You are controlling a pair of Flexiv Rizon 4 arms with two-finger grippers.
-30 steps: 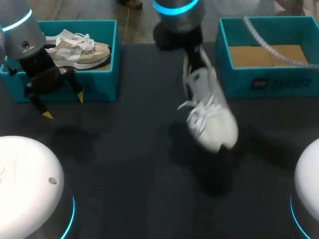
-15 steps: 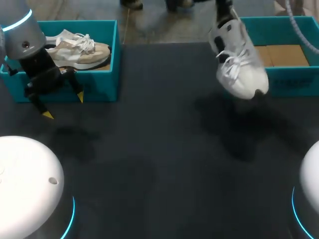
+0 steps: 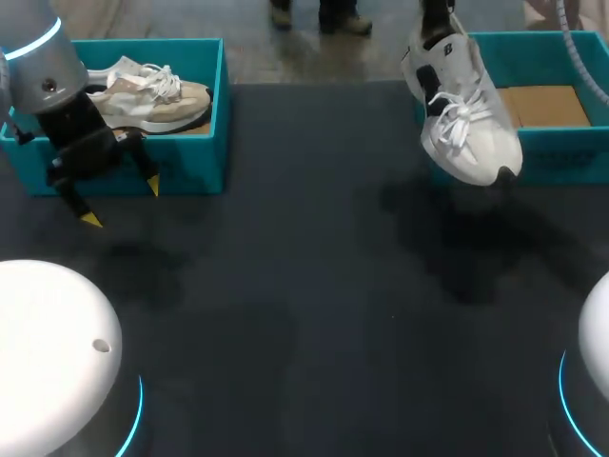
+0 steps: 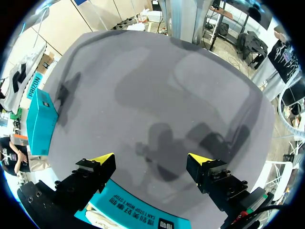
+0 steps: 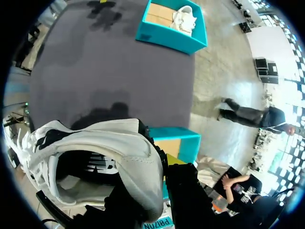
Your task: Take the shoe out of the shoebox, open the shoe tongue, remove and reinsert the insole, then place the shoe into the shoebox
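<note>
Gripping the white shoe (image 3: 471, 133) by its heel rim with the right gripper (image 5: 167, 162), closed on the collar and carrying the whole weight in the air. Hanging heel-up and toe-down at the left end of the right shoebox (image 3: 571, 157), close by its near corner; impossible to tell whether already over the box or just short of it above the dark counter (image 3: 304, 286). Inside the shoe, looking down from the wrist: a dark insole (image 5: 90, 167) apparently lying flat, with knotted laces (image 3: 447, 119) across the front. Inside that box: nothing but a bare cardboard floor (image 3: 538, 103). On the other side, holding nothing in the left gripper (image 3: 122, 203), spread wide and parked low just in front of the left shoebox (image 3: 195, 162), with a beige shoe (image 3: 157, 95) lying in it. Judging from the seated insole and the spot beside the empty box: most likely the last step, putting the shoe away. For placing: carry farther in over the cardboard, clear of the near wall; bring the sole down and line the length up with the long side of the box; lower until resting flat; only then release and pull straight up. Worth minding the toe against the rim and the loose lace ends.
</note>
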